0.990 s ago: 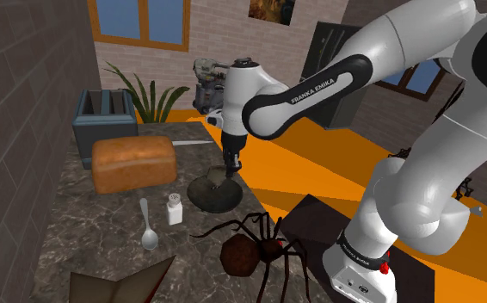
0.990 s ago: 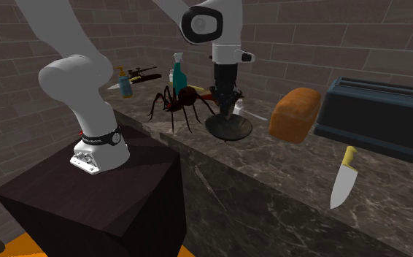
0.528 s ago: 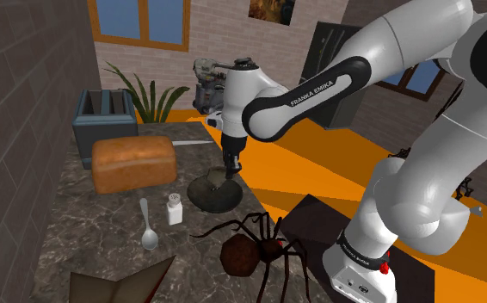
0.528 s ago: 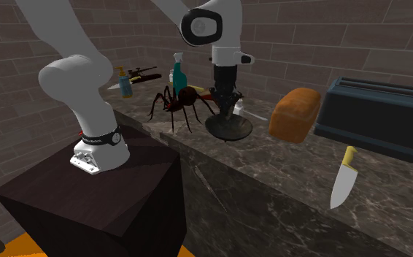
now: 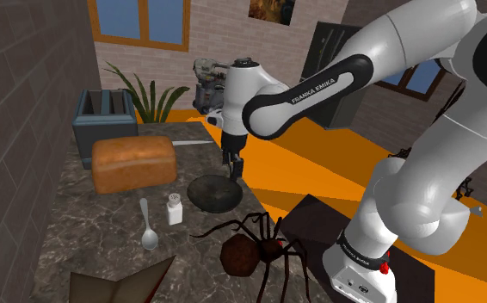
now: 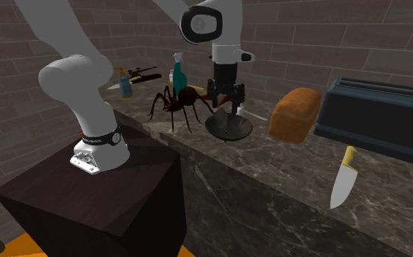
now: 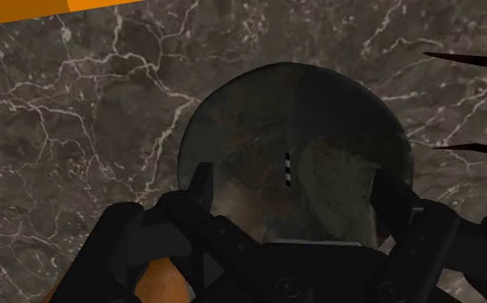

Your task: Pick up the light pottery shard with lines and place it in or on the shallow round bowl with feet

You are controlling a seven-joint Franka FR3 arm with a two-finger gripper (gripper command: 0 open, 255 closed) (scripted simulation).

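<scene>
Overhead, spread-fingered pincer (image 7: pixel 295 191) (shard (image 7: pixel 336 182) loose in bowl (image 7: pixel 233 120)) above dark veined stone counter (image 5: pixel 83 234), brick walls (image 6: pixel 307 29) around.

I see shoulder cam behind stand (image 5: pixel 312 217), second side-on across counter (image 6: pixel 285 171), wrist close over bowl (image 7: pixel 259 129); all share bowl.

A home kitchen: a dark marble tabletop (image 5: pixel 87 224) along a brick wall (image 5: pixel 18 77) carries a toaster (image 5: pixel 104 120), a loaf of bread (image 5: pixel 134 163), a spoon (image 5: pixel 148 225), a salt shaker (image 5: pixel 175 207) and a kitchen knife (image 6: pixel 341 179). At the far end are a wood-framed window (image 5: pixel 143 19) and a leafy houseplant (image 5: pixel 151 99).
</scene>
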